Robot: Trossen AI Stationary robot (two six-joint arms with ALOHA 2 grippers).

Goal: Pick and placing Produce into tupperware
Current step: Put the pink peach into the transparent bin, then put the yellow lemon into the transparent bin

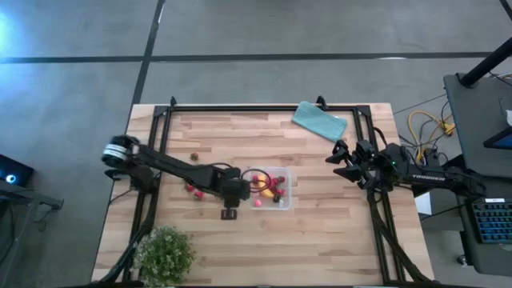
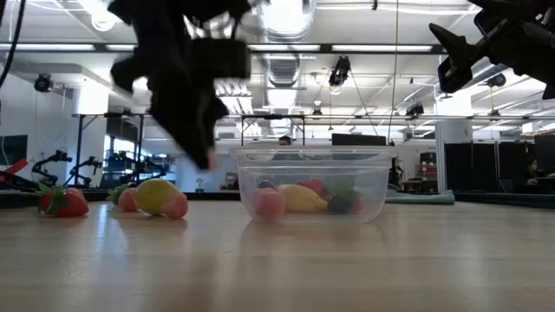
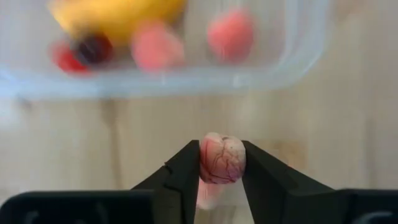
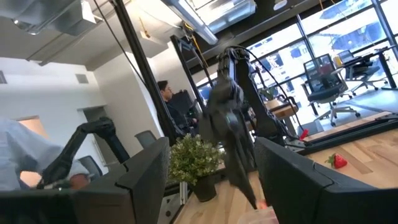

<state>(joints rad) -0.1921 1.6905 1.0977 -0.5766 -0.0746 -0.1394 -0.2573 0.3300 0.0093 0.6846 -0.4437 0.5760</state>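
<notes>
The tupperware (image 1: pixel 272 189) is a clear square box on the wooden table, and it holds a yellow banana (image 3: pixel 115 12) and several red and pink pieces. My left gripper (image 3: pixel 221 152) hangs just to the left of the box's wall (image 3: pixel 186 81), shut on a pink, red-veined fruit piece (image 3: pixel 222 160). Loose produce lies left of the box: a strawberry (image 2: pixel 62 201), a yellow lemon (image 2: pixel 156 194), a pink piece (image 2: pixel 178 206) and a dark piece (image 1: pixel 194 156). My right gripper (image 1: pixel 338 160) waits raised at the table's right side, open with nothing between its fingers. My left gripper pinches the pink piece by its two opposite sides (image 3: pixel 205 163) between its two fingers. The fingers come from above, slanting steeply down. The piece sits at the fingertips (image 3: pixel 186 165), lifted clear of the table beside the box.
A folded teal cloth (image 1: pixel 320 121) lies at the far right of the table. A leafy green plant (image 1: pixel 165 253) stands at the near left corner. A black frame (image 1: pixel 264 106) runs along the table's far and side edges. Bare wood lies in front of the box.
</notes>
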